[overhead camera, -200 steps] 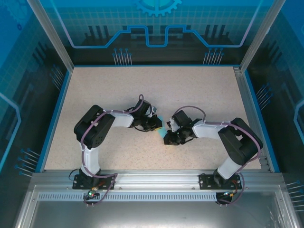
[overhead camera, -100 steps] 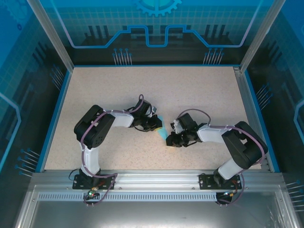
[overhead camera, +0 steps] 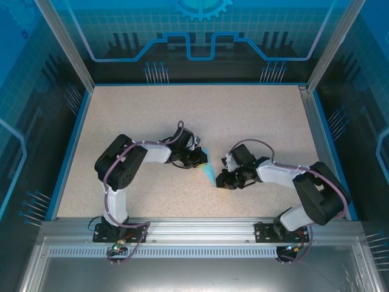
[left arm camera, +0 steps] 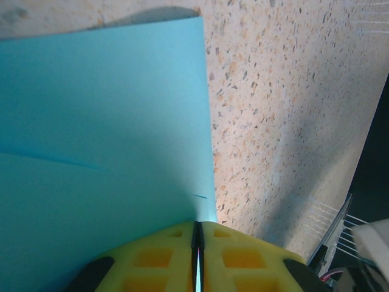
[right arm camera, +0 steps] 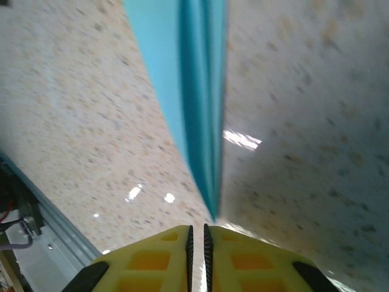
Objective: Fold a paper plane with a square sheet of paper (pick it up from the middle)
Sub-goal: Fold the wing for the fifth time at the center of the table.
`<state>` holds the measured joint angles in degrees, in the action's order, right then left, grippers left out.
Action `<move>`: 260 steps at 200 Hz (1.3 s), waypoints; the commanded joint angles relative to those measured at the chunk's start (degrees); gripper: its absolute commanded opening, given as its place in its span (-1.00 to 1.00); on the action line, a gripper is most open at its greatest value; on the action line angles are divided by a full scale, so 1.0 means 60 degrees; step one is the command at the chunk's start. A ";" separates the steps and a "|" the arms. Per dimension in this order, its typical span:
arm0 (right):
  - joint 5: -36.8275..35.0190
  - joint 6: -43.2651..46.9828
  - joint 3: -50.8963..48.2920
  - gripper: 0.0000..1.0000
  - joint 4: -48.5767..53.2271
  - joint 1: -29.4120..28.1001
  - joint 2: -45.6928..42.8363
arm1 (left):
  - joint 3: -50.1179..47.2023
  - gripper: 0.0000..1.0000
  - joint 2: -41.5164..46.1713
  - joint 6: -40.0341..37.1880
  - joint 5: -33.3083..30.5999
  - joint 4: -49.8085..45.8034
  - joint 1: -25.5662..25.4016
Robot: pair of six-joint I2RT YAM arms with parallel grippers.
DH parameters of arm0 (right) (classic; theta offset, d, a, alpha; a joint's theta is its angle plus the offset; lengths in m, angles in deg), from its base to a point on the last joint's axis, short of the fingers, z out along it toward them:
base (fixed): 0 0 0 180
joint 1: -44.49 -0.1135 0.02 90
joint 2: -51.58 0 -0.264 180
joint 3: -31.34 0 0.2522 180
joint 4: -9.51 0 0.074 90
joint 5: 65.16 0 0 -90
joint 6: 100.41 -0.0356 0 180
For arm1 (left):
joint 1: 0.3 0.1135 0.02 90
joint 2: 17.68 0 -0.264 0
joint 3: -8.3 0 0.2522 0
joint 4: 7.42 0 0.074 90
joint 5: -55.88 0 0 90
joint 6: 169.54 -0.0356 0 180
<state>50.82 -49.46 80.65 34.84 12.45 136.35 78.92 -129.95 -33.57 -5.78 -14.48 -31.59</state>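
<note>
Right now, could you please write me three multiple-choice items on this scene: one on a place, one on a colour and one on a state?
1. Where is the paper?
A) between the left arm and the right arm, near the middle of the table
B) at the far left corner
C) at the near right corner

2. What colour are the left fingers?
A) red
B) yellow
C) green

3. How do the left fingers stand?
A) wide open
B) shut on nothing
C) shut on the paper's edge

Answers:
1 A, the top view shows it between the wrists.
2 B, yellow shows in the left wrist view.
3 C, the sheet's edge runs into their closed seam.
</note>
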 commanded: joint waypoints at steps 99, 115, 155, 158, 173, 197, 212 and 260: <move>-0.0075 -0.0254 0.0868 -0.73 -0.0713 0.0183 0.2188 | -0.0230 -0.67 -0.0217 -0.0436 -0.0562 -0.0760 0.0069; -0.0395 -0.0107 0.0720 -0.75 -0.0296 0.0189 0.2144 | -0.0189 -0.65 -0.0146 -0.0542 -0.0618 -0.0814 0.0065; -0.0453 -0.0032 0.0589 -0.76 -0.0116 0.0220 0.2231 | 0.0215 -0.42 0.0338 -0.0774 -0.0554 -0.1067 0.0081; -0.0436 -0.0050 0.0587 -0.76 -0.0139 0.0213 0.2248 | 0.0262 -0.40 0.0398 -0.0790 -0.0529 -0.1109 0.0070; -0.0418 -0.0137 0.0577 -0.77 -0.0231 0.0212 0.2305 | 0.0396 -0.34 0.0746 -0.0753 -0.0507 -0.1204 0.0068; -0.0691 -0.0263 0.0734 -0.78 -0.0020 0.0162 0.2550 | 0.0204 -0.20 0.1469 -0.0617 -0.0668 -0.1109 0.0059; -0.0823 -0.0250 0.0780 -0.78 0.0069 0.0110 0.2652 | 0.0107 -0.19 0.1653 -0.0645 -0.0797 -0.1253 0.0064; -0.0928 -0.0203 0.0804 -0.79 0.0184 0.0109 0.2807 | -0.0290 -0.21 0.1319 -0.0331 -0.0536 -0.0563 -0.0014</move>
<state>51.48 -50.88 87.56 29.84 13.04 149.12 78.75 -120.66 -35.99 -9.01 -18.41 -31.51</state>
